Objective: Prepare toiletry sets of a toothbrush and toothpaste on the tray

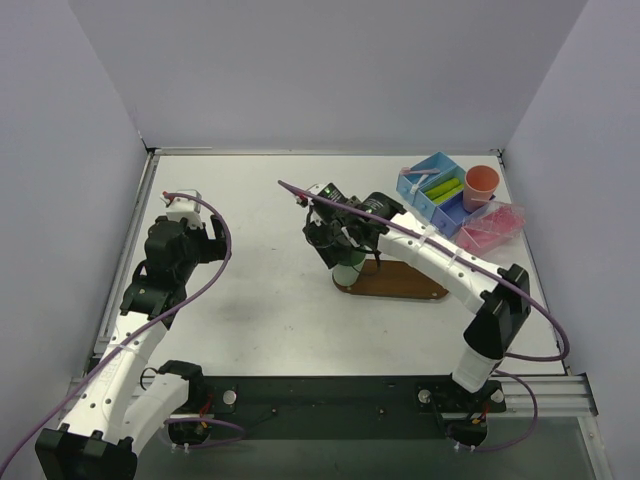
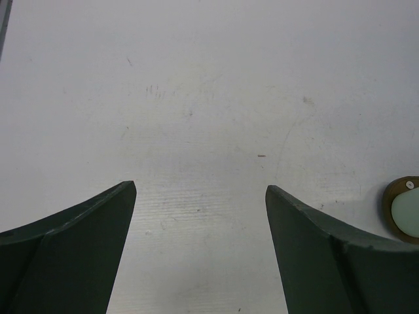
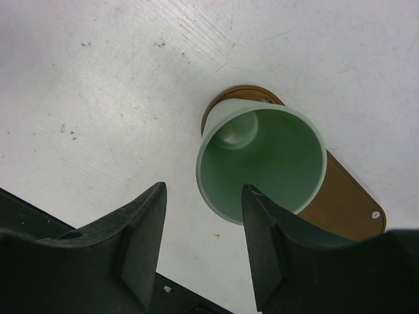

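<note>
On the tray's point(image 1: 405, 283) left end stands the mint cup point(image 3: 262, 163), upright (to hold a set, I'd guess). The right gripper point(image 3: 203, 193) hovers above it, jaws apart. The toothpaste point(image 1: 441, 190) lies well apart in the blue bin point(image 1: 420, 207). The left gripper point(image 2: 200, 188) gapes over bare table.

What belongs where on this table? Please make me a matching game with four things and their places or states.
Things:
1. mint-green cup
2. toothpaste tubes
3. salmon-pink cup
4. left hand

Places or states:
A. lying in the blue bin
B. open over a bare patch of the table
C. standing empty on one end of the wooden tray
D. upright near the table's far right corner

Pairs: 1-C, 2-A, 3-D, 4-B.
</note>
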Controlling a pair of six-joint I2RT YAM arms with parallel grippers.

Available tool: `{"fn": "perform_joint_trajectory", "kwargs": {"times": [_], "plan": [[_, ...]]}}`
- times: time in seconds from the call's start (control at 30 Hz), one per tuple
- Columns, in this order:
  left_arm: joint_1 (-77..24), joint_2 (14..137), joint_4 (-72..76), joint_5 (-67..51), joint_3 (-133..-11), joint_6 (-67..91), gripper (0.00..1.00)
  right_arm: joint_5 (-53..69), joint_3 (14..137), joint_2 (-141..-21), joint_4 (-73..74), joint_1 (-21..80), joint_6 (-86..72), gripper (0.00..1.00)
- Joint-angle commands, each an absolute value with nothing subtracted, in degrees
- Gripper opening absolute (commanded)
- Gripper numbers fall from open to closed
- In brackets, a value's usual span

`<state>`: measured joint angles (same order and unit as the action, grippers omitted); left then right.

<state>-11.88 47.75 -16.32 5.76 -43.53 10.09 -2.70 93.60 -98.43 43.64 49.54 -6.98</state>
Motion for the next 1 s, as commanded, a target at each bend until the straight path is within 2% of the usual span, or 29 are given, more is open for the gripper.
{"fn": "perform_joint_trajectory", "kwargs": {"times": [0.0,0.23,0.47,0.57,0.8,0.97], "plan": [[-11.5,46.7,-14.0,6.1,-43.7,10.1,0.91,-2.5,96.2,-93.0,45.5,47.1,-5.5,0.44],[-11.4,46.2,-13.9,7.6,-43.5,9.8,0.91,-1.1,95.9,-87.9,45.5,31.9,-5.2,0.43],[-11.5,46.1,-13.9,6.9,-43.5,9.8,0.91,-6.6,100.8,-91.0,37.9,16.5,-6.6,0.43],[-11.6,46.2,-13.8,6.6,-43.4,9.9,0.91,-12.7,102.0,-92.3,36.7,12.8,-5.2,0.43],[-11.7,46.8,-13.9,5.7,-43.7,9.9,0.91,-9.5,94.6,-89.6,30.9,0.2,-9.1,0.45],[-12.0,46.8,-14.0,5.8,-43.6,9.8,0.91,-13.1,87.0,-87.8,25.5,-3.1,-6.2,0.47]]}}
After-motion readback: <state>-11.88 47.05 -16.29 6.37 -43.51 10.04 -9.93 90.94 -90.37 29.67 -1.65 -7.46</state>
